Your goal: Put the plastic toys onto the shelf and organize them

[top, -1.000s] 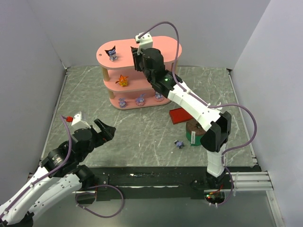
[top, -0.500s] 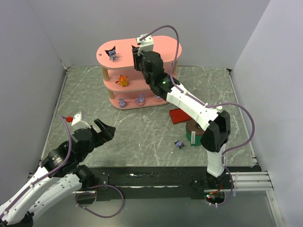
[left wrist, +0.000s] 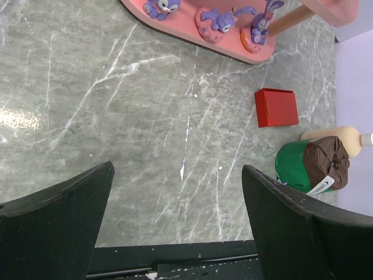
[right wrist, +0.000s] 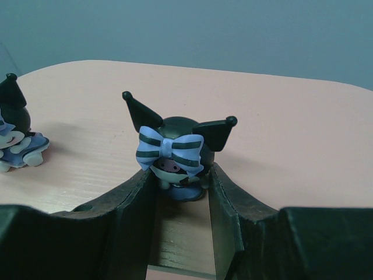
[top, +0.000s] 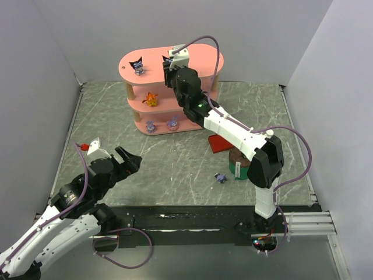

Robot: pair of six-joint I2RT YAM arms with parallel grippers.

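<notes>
The grey marbled table (top: 175, 157) is boxed in by pale walls on the left, back and right, and most of its middle and left side lies open. The pink shelf (top: 204, 58) stands at the back near the rear wall, three boards stacked on pale posts. The right arm (top: 233, 131) stretches from the near edge diagonally up to the top board, passing over the red box (top: 218, 144) and the green cylinder (top: 236, 168), which sit close together right of centre. The left arm (top: 70, 204) is folded low at the near-left corner, and the left gripper (left wrist: 178, 169) is spread wide over bare table with nothing between its fingers. The right gripper (right wrist: 180, 173) is drawn in narrow around a dark bow figurine (right wrist: 173, 153), which stands upright on the top board near the edge facing the arm. A second dark figurine (top: 139, 65) stands apart toward the left end of that board. The middle board holds the orange figurine (top: 151, 99), and the bottom board holds three lilac figurines (left wrist: 224, 17) in a row. A loose lilac figurine (top: 221, 177) lies on the table just left of the cylinder.
</notes>
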